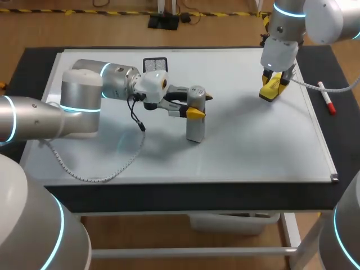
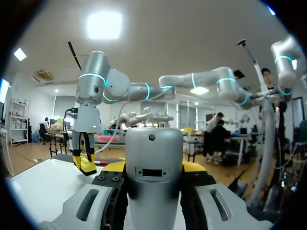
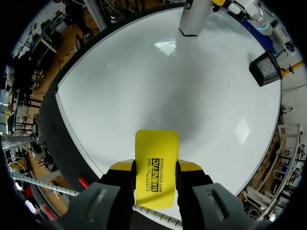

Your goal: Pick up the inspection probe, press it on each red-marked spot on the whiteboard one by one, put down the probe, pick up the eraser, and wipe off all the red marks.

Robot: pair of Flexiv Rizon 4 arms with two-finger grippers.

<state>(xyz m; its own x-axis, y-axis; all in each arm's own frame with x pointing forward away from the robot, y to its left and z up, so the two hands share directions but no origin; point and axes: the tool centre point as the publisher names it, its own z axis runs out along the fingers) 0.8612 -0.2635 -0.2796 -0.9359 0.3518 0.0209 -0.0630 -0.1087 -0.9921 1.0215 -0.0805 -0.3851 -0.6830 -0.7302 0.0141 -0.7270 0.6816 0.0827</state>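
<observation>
Near the middle of the frame, your left pincer (image 1: 199, 107) is closed tight on the grey round metal probe (image 1: 195, 132), which is held upright above the white flat whiteboard (image 1: 253, 152). At upper right, your right pincer (image 1: 272, 85) grips the yellow flat eraser (image 1: 269, 92) over the board.

light: bright, even, from overhead | head view: soft grey shadows on the whiteboard (image 1: 253, 152) around the probe (image 1: 196, 121) and beside the eraser (image 1: 270, 89) | left wrist view: ceiling panel (image 2: 104, 25) glares white above the probe | right wrist view: two pale glints on the whiteboard ahead of the eraser, broad soft shadow between them
</observation>
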